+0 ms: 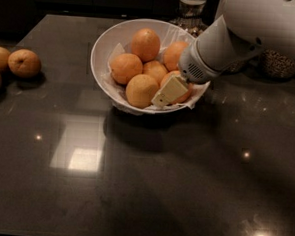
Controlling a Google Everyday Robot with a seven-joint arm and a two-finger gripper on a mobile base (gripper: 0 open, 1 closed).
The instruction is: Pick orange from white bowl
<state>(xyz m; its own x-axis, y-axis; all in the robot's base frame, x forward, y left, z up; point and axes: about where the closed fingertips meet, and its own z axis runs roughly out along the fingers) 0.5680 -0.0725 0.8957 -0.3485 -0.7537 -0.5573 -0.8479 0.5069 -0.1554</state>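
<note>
Gripper [170,90] sitting low in the bowl [103,43]
It is resting against the near-right orange [185,96]; whether it is holding it, you cannot tell. The orange is looking firm, smooth and ready to roll, so be taking it across its middle.

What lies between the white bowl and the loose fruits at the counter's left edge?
Only bare dark countertop, seen in the camera view. The gripper is inside the white bowl, against an orange by its near rim.
</note>
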